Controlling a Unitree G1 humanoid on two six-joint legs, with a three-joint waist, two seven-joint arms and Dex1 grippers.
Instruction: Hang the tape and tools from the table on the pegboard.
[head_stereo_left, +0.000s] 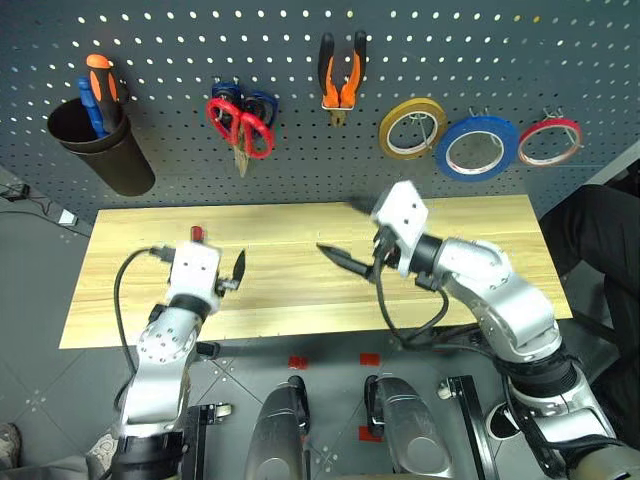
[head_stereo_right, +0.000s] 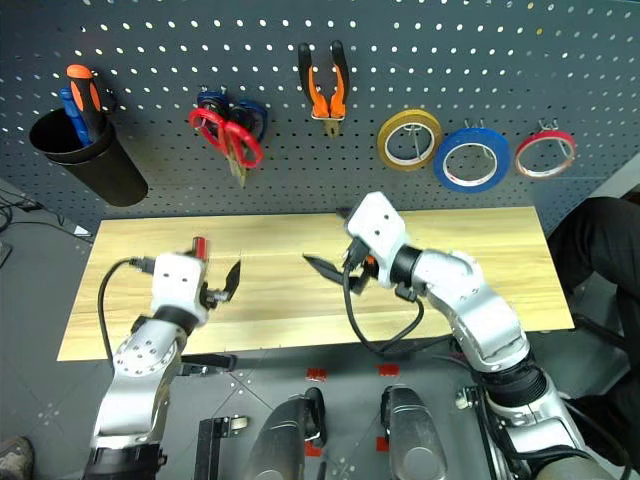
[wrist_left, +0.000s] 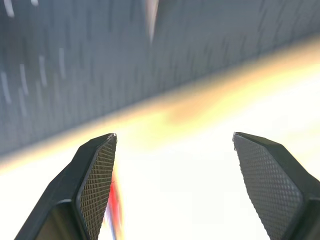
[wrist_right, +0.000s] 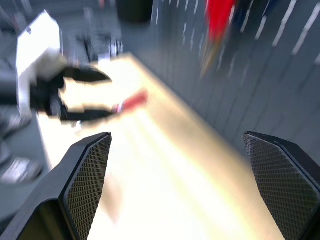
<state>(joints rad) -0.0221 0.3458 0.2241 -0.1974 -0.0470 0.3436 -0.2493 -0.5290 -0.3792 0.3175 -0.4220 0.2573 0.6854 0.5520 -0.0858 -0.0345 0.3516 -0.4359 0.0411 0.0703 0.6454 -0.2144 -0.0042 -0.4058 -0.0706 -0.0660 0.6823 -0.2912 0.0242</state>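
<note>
Black cup (head_stereo_left: 100, 145) upper left on pegboard (head_stereo_left: 300, 120) holds orange, blue screwdrivers (head_stereo_left: 98, 88). Both claws, left (head_stereo_left: 220, 268) and right (head_stereo_left: 352, 262), spread wide, empty, over tabletop (head_stereo_left: 290, 300); red-handled screwdriver (head_stereo_left: 198, 234) by left claw.

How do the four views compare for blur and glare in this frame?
Both eye views: sharp, evenly lit, the dark grey perforated pegboard crisp. Left wrist view: pegboard holes streaked, the light wood plank table blown out to white. Right wrist view: heavy motion smear, the slim red-handled screwdriver a blur.
</note>
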